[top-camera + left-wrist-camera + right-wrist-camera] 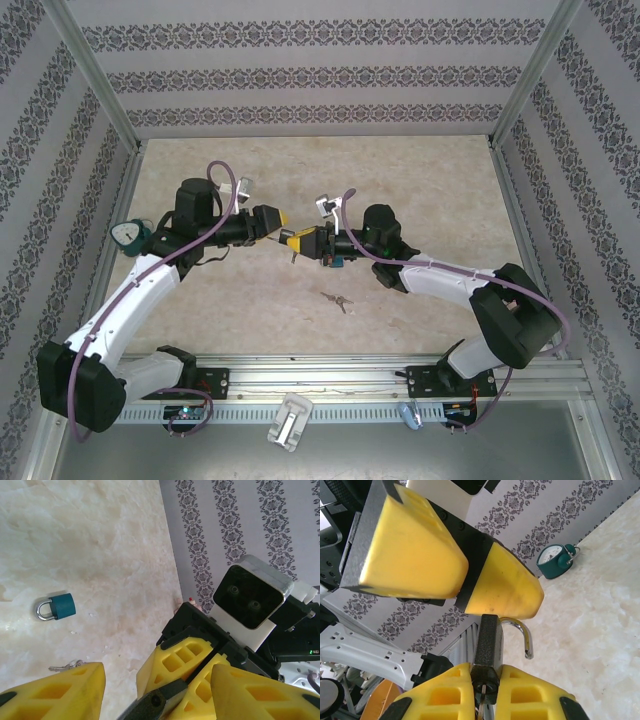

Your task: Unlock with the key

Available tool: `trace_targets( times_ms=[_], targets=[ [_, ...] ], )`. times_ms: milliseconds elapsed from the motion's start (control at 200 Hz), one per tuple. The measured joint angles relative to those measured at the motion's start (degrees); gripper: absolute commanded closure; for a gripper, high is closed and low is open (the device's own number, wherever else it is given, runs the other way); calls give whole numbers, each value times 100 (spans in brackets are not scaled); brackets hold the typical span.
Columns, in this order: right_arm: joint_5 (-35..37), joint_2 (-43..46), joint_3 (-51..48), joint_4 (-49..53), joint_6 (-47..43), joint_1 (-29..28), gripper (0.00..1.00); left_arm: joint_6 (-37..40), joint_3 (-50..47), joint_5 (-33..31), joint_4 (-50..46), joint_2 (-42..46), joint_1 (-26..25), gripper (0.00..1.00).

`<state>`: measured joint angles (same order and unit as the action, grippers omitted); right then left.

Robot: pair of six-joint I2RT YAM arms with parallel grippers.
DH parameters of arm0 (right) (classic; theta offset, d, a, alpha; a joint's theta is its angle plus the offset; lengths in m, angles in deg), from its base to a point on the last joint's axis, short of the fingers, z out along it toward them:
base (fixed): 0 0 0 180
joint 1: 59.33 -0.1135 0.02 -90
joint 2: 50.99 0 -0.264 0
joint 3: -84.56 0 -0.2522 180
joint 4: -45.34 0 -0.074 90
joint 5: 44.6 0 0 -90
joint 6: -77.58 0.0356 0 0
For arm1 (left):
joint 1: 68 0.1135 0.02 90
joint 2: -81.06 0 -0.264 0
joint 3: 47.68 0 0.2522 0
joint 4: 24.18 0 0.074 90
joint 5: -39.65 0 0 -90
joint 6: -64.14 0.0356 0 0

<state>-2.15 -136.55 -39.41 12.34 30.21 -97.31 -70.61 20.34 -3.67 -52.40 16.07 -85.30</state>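
My right gripper [487,671] is shut on the lower end of a black padlock [487,640], held off the table mid-scene. A key [481,695] sits in its keyhole and hangs below the lock [292,258]. The silver shackle [521,630] stands sprung, its free end clear of the body. My left gripper [157,672] faces it with yellow fingers [55,695] wide apart, the padlock [150,707] and the right gripper's tips between them. In the right wrist view, one left finger [505,585] sits at the top of the lock body. From above, the two grippers [277,222] [298,240] meet tip to tip.
A teal padlock [56,606] lies on the marble table with loose keys [64,667] near it; the loose keys [337,299] lie in front of the grippers. A teal clock-like object [128,236] stands by the left wall. Patterned walls enclose three sides.
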Motion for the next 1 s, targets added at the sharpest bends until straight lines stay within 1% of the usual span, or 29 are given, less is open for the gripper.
trace_targets(
  times_ms=[45,115,170,230,435,465,530,635,700,844,999],
  targets=[
    [11,0,0,2,11,11,98,46,0,-7,-55,0,0,46],
    [11,0,-4,2,31,33,98,103,0,-28,-120,7,0,50],
    [9,0,-7,4,37,37,98,146,0,-61,-170,11,0,56],
    [9,0,-7,2,52,37,98,177,0,-103,-210,17,2,61],
    [50,0,-55,-20,70,37,98,208,0,-254,-321,59,0,63],
    [61,0,-55,-20,70,39,98,210,0,-302,-343,74,0,61],
    [101,0,-55,-20,70,39,98,221,0,-446,-420,125,0,51],
    [166,-4,-55,-20,72,39,98,208,-2,-800,-570,310,2,48],
    [201,-35,-55,-20,94,39,98,205,-2,-1038,-616,479,4,43],
    [343,-264,-52,-7,144,39,98,96,-101,-1537,-658,955,15,42],
    [472,-765,133,177,267,37,98,-61,-315,-1731,-660,1300,15,40]
  ],
)
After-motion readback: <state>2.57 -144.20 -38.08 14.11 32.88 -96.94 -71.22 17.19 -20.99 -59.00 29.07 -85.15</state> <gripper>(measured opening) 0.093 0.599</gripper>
